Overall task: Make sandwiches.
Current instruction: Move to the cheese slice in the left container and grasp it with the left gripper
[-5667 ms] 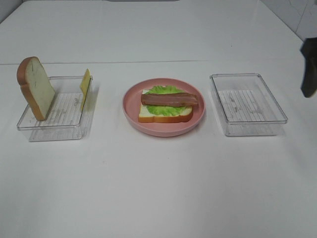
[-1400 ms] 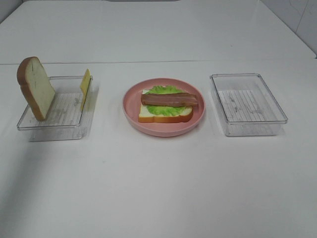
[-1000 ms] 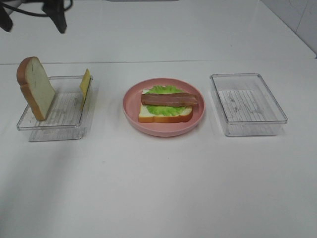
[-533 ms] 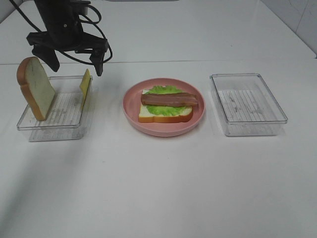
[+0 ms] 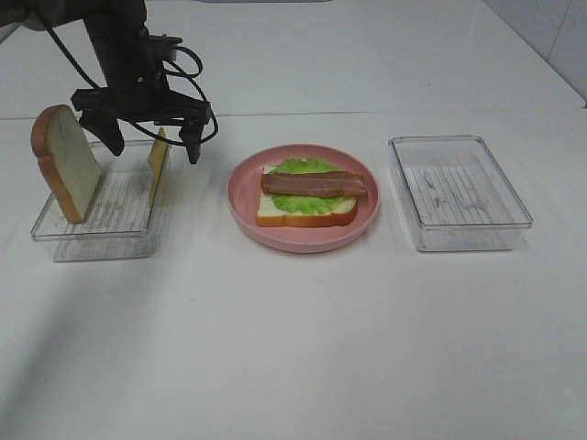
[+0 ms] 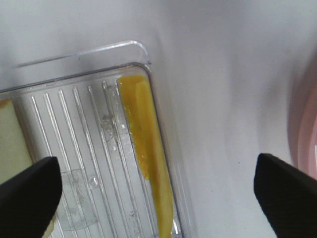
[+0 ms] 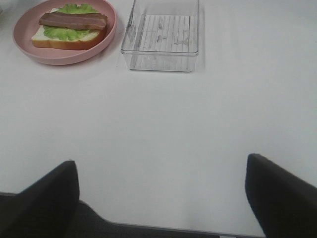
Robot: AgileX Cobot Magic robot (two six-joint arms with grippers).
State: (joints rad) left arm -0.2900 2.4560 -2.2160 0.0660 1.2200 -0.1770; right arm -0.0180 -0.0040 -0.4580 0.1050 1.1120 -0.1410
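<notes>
Left gripper (image 5: 154, 149) spread wide, empty, over cheese slice (image 6: 142, 144) — thin, light, probably floppy — pinch flat faces near top edge. Right gripper (image 7: 161, 161) wide, empty.

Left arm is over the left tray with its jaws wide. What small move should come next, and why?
Probably lower the left gripper straight down until its open jaws straddle the cheese slice. The cheese stands on edge against the wall of the left tray, between the jaws in the wrist view. The stack on the pink plate ends at bacon, with no cheese yet.
</notes>
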